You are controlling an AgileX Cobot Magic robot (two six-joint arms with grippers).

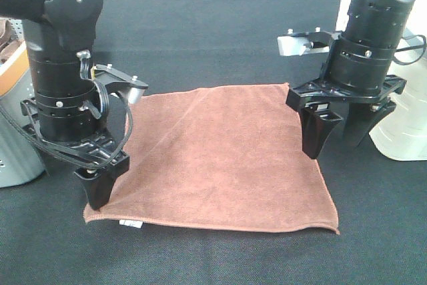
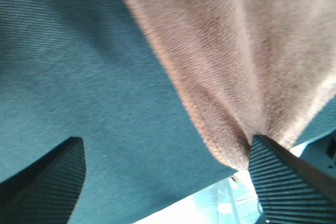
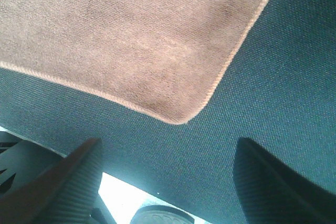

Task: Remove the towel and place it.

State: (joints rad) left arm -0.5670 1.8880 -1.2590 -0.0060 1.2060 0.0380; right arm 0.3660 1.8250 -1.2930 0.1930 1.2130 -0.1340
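The towel (image 1: 220, 158) is a rust-brown cloth lying spread flat on the black table cover, with a small white tag (image 1: 130, 223) at its front left corner. My left gripper (image 1: 100, 190) is open, low over the towel's left edge near that corner. In the left wrist view the towel (image 2: 236, 51) reaches down to one finger (image 2: 283, 182) of the open gripper (image 2: 167, 140). My right gripper (image 1: 335, 141) is open at the towel's right edge. In the right wrist view a hemmed towel corner (image 3: 131, 35) lies ahead of the open gripper (image 3: 169, 142), which holds nothing.
A grey basket (image 1: 13, 145) stands at the left edge, with an orange-rimmed thing (image 1: 12, 65) behind it. A white container (image 1: 407, 131) stands at the right edge behind my right arm. The black table cover (image 1: 220, 31) stretches behind and in front of the towel.
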